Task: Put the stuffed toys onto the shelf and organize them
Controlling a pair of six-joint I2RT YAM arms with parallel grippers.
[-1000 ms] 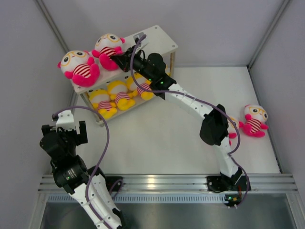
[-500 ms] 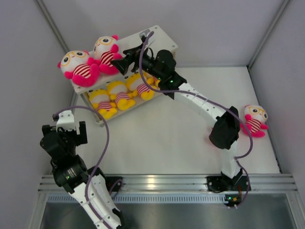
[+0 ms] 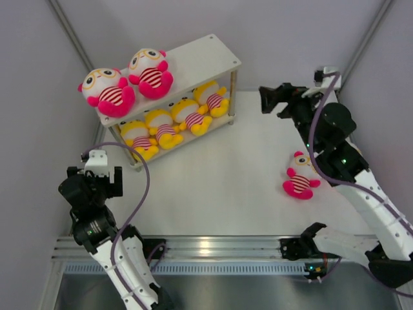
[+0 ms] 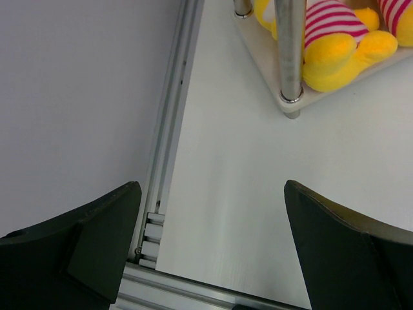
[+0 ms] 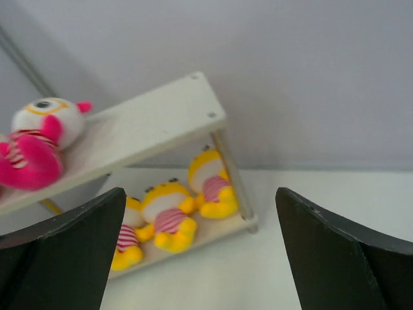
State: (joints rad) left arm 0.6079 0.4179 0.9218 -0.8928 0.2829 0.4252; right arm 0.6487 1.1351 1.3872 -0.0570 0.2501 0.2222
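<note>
while the shelf [image 3: 200, 58] stood part filled: four yellow toys [image 3: 188, 115] lined its lower board, and two pink toys [image 3: 150, 70] sat touching at the left end of its top board; the right half of that board was bare.
step in hand: by my reading, going for the next pink one.
loose toy [image 3: 299, 179]: pink, it lay on the table [image 3: 213, 187] at the right, well apart from the shelf.
right gripper [image 3: 266, 100]: it hung above the table between shelf and right wall, jaws spread wide, nothing in them.
left gripper [image 3: 95, 184]: near the shelf's near-left post, jaws also wide apart and empty.
next move: probably a drop over the loose toy, a soft squeeze on its body, then a carry to the bare end of the top board.
surface: flat, white, matt, with a metal rail [image 3: 213, 248] along the near edge.
room: plain grey walls [image 3: 290, 39] closed in three sides.
</note>
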